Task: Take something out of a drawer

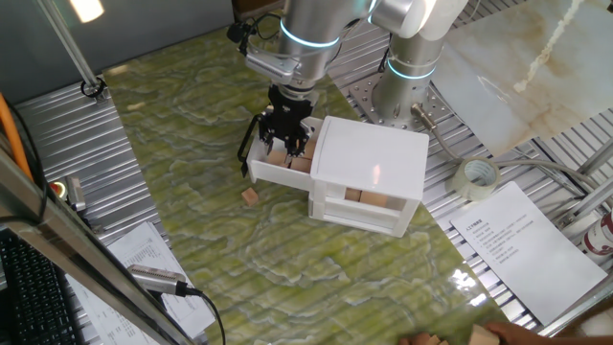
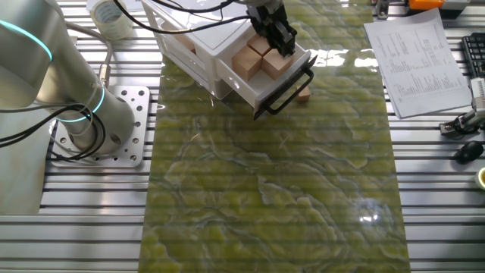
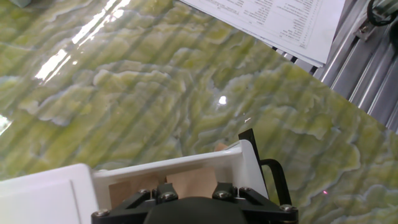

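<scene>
Gripper (image 1: 290, 137) down in the open drawer (image 1: 271, 172), black fingers (image 2: 286, 44) dipping among the wooden cubes (image 2: 248, 62) packed there. Cannot tell whether spread or pinching: in the fixed views the fingertips sink between the blocks, and in the hand view only the dark gripper body (image 3: 193, 208) fills the bottom edge, hiding the tips. Looks, from one fixed view, as if a light-brown block sits right between the fingers, but contact unclear.

Drawer pulled well out of the white cabinet (image 1: 369, 153), black bar handle (image 2: 292, 89) at its outer end, away from the cabinet. Holds several light-brown cubes side by side, at least two plainly seen from the other fixed view, touching each other and leaving bare tray floor toward the handle end. From the hand view, white front wall (image 3: 186, 165) of the drawer with a cube face just behind it and the handle (image 3: 277, 180) jutting to the right.

Loose cube (image 1: 250, 195) on the green marbled mat (image 1: 192, 144), just beside the drawer's handle end, apart from the gripper. More brown blocks (image 1: 369, 198) behind the cabinet's lower front openings.

Tape roll (image 1: 478, 175) on the ribbed metal table (image 1: 67, 134) near the cabinet; printed sheet (image 1: 512, 244) further out, partly over the mat's edge.
</scene>
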`<control>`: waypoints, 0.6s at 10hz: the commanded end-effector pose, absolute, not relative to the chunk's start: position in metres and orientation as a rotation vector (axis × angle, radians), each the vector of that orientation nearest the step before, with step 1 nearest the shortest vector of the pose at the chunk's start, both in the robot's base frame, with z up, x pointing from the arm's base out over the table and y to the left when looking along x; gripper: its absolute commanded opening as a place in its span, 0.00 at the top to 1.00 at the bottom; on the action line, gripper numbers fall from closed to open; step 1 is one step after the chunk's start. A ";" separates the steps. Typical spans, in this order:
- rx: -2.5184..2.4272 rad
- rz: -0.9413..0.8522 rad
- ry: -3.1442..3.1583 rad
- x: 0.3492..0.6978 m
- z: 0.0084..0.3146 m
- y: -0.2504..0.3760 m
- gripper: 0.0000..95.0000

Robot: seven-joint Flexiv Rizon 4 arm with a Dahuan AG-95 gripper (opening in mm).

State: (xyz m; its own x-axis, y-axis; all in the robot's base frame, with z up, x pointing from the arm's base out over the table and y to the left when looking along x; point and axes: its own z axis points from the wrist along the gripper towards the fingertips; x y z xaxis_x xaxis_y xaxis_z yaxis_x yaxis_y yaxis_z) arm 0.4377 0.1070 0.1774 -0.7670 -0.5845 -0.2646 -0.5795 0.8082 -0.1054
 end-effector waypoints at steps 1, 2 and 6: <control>-0.900 0.004 2.703 0.437 0.178 0.107 0.60; -0.902 0.007 2.701 0.437 0.178 0.107 0.60; -0.916 0.006 2.699 0.437 0.178 0.107 0.60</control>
State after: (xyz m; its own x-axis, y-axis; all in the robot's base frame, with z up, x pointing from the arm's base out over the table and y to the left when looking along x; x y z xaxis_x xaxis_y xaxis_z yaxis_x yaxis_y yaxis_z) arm 0.4373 0.1073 0.1776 -0.7554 -0.5950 -0.2746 -0.5961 0.7980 -0.0893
